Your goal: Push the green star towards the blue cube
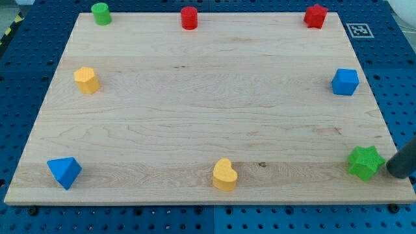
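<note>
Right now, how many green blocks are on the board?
2. The green cylinder sits at the view's top left corner; the green star sits at the bottom right, just left of my tip. Nothing seems hidden.

Pale wood-grain surface [195, 110]; green star [364, 162], blue cube [345, 82], yellow heart [225, 175], red cylinder [189, 17], dark tip [392, 170].

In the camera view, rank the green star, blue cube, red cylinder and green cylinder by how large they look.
1. green star, though it is nearer the view's bottom, so nearness may inflate it
2. blue cube
3. green cylinder and red cylinder: alike, not ranked

My tip is right of the star.
</note>
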